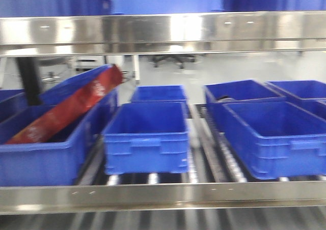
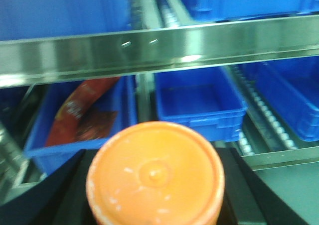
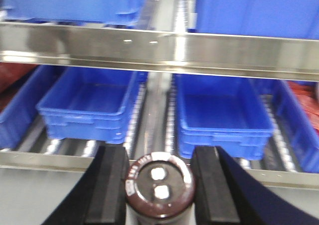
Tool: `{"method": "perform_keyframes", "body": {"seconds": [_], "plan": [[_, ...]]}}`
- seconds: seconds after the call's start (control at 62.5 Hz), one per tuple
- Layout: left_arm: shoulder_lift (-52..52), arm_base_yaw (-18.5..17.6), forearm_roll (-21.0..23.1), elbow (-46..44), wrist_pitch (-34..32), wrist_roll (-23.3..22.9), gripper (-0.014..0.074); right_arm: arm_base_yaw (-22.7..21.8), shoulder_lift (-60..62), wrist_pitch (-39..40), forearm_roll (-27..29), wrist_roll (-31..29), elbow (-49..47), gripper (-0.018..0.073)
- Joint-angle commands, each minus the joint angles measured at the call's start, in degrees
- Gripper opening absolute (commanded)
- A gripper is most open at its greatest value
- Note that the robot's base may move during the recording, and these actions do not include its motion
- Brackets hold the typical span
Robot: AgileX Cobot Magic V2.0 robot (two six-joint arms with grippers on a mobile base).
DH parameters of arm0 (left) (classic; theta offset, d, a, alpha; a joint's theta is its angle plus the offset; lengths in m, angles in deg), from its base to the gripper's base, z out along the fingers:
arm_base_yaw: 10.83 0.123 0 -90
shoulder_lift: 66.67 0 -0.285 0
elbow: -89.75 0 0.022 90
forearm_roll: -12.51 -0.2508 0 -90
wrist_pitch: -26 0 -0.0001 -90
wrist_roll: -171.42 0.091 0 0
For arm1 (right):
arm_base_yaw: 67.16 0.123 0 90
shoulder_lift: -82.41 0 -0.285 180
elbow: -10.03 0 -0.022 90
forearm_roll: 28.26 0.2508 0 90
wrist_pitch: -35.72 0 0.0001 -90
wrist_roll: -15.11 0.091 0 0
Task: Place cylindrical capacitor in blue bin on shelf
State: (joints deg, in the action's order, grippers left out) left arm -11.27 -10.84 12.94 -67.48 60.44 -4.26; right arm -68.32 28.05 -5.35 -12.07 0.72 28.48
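Observation:
The cylindrical capacitor (image 3: 158, 185) is a dark brown can with two white terminals on its end. My right gripper (image 3: 160, 165) is shut on it, a black pad against each side, just in front of the shelf's lower front rail (image 3: 45, 160). Two empty blue bins (image 3: 89, 100) (image 3: 219, 110) sit on the roller tracks beyond it. My left gripper (image 2: 155, 190) is shut on an orange round-topped cylinder (image 2: 155, 172), below the steel shelf rail (image 2: 159, 46). Neither gripper shows in the front view.
The front view shows the shelf's steel rails (image 1: 163, 34) (image 1: 163, 194) with several blue bins between them. The left bin (image 1: 35, 159) holds a tilted red packet (image 1: 66, 110). The middle bin (image 1: 147, 133) and the right bin (image 1: 275, 138) are empty. Roller tracks (image 1: 229, 161) run between the bins.

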Motion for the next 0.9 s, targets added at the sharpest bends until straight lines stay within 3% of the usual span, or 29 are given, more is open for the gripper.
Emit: {"method": "perform_keyframes", "body": {"seconds": [0.0,0.88], "plan": [[-0.4,-0.3,0.2,-0.1,-1.0,0.0,-0.0111,-0.3,0.5,1.7,0.0,-0.3,0.2,-0.0162],[-0.4,-0.3,0.2,-0.1,-1.0,0.0,-0.0111,-0.3,0.5,1.7,0.0,-0.3,0.2,-0.0162]]}}
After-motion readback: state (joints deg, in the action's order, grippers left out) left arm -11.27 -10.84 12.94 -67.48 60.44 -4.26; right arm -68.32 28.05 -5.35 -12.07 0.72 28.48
